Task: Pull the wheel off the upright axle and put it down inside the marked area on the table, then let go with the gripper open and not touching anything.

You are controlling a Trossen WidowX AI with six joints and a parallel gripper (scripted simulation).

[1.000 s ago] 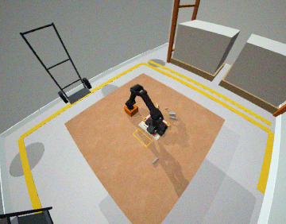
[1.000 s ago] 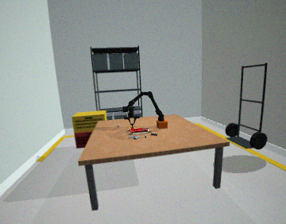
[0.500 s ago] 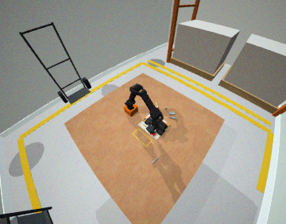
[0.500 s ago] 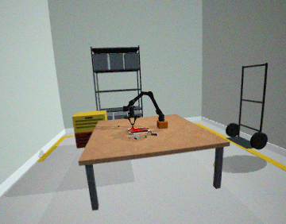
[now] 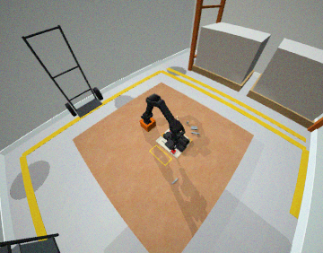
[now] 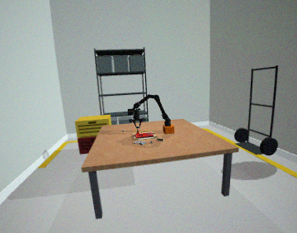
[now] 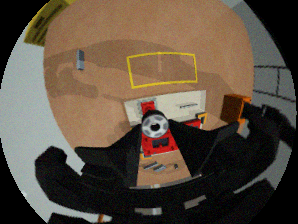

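The wheel (image 7: 154, 124) sits clamped between my tool's (image 7: 154, 137) half-closed fingers, above the red fixture (image 7: 158, 143) on the desk (image 7: 100, 96). The yellow marked area (image 7: 162, 70) lies just beyond, apart from it.

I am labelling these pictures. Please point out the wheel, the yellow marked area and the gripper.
wheel (image 7: 154, 124): wrist view, its grey face.
yellow marked area (image 7: 131, 71): wrist view, left outline.
gripper (image 7: 154, 127): wrist view, midway between fingertips.
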